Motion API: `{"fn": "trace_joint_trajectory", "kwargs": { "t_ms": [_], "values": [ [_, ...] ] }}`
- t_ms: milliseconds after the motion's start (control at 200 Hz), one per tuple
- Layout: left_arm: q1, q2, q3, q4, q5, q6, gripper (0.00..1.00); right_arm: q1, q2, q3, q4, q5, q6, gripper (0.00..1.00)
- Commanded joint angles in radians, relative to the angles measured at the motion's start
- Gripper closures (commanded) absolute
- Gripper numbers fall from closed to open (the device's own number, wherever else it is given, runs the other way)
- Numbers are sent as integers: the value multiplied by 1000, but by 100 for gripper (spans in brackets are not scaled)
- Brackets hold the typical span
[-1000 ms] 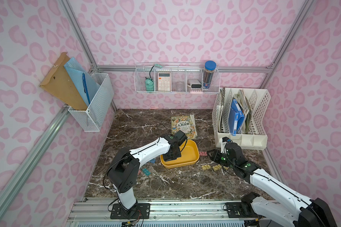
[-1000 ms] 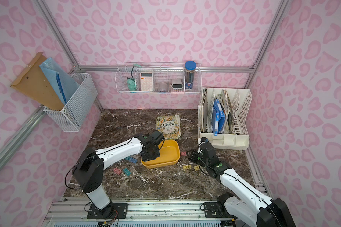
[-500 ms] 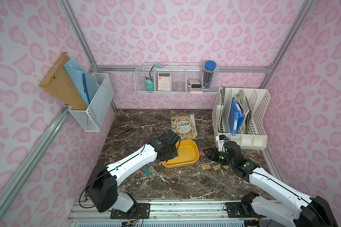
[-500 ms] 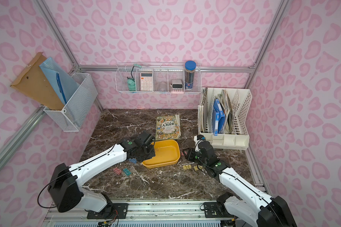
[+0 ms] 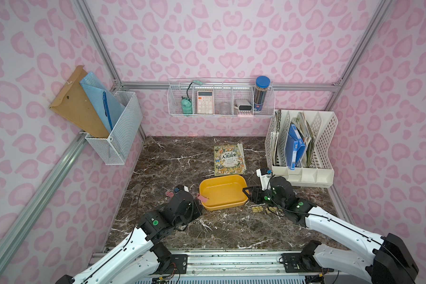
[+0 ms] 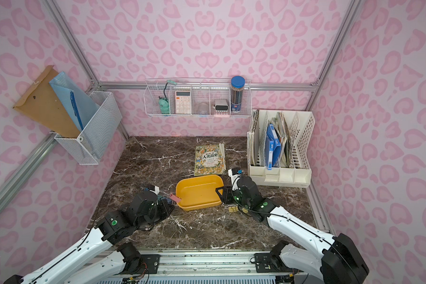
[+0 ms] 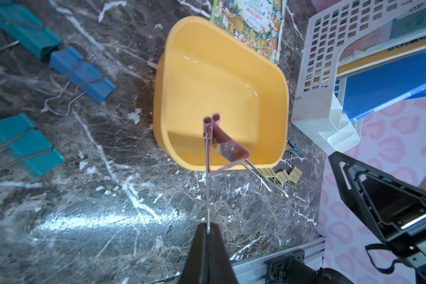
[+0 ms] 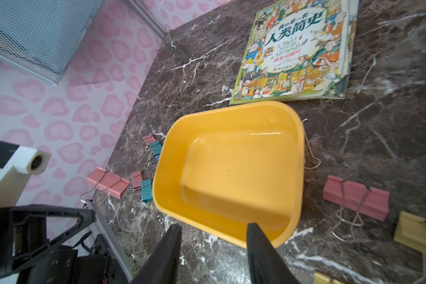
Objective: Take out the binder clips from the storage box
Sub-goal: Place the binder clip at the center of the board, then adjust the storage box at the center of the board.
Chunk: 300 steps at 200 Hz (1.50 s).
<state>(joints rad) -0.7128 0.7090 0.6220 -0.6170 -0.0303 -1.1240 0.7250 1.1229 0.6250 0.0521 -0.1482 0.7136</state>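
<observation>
The shallow yellow plastic tray [image 8: 231,172] with rounded corners sits on the dark marble table [image 7: 108,196], and from where I stand its floor looks bare. The left tool [image 7: 207,230] is pinched tight on one wire handle of a pink binder clip [image 7: 225,145]. The clip dangles above the tray's rim on that arm's side, and a top view shows the pink binder clip [image 5: 203,198] right at that edge. Teal and blue clips [image 7: 22,145] lie loose on the table beside the tray, with small yellow clips [image 7: 284,175] and another pink clip [image 8: 355,196] on its other side. The right tool [image 8: 214,225] stands partly open with nothing in it, at the tray's near wall; whether it touches, I cannot tell. I'd judge this the last clip to remove. The next move calls for carrying it clear of the rim, lowering it among the others and letting go.
</observation>
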Motion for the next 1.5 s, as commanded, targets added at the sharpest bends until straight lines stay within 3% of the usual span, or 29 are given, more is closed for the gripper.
{"fn": "trace_joint_trajectory", "kwargs": {
  "t_ms": [0,75,195,435,610,770,880,955,1130,1370,1495],
  "values": [
    [1,-55,-62,-22,13,-109,100,-14,59,37,-71,78,-13,51],
    [1,-93,-124,15,25,-139,100,-35,106,59,-114,119,7,50],
    [0,-119,-186,43,33,-164,100,-109,196,90,-137,38,12,50],
    [1,-76,-246,122,84,-191,100,-140,388,215,-169,-13,-76,59],
    [3,-60,-287,151,79,-224,100,-134,473,287,-197,-30,-115,63],
    [3,-68,-368,203,110,-331,100,-115,509,320,-212,-26,-147,67],
    [3,-66,-357,118,88,-349,100,-95,525,353,-251,4,-161,70],
    [4,-71,-325,28,59,-357,86,-80,526,362,-257,32,-165,72],
    [5,-64,-237,-138,-27,-305,40,-63,545,385,-283,81,-175,77],
    [5,9,-12,-414,-206,-199,29,-38,529,373,-276,150,-168,87],
    [5,19,85,-463,-303,-119,25,-19,507,364,-264,180,-170,94]
  ]
}}
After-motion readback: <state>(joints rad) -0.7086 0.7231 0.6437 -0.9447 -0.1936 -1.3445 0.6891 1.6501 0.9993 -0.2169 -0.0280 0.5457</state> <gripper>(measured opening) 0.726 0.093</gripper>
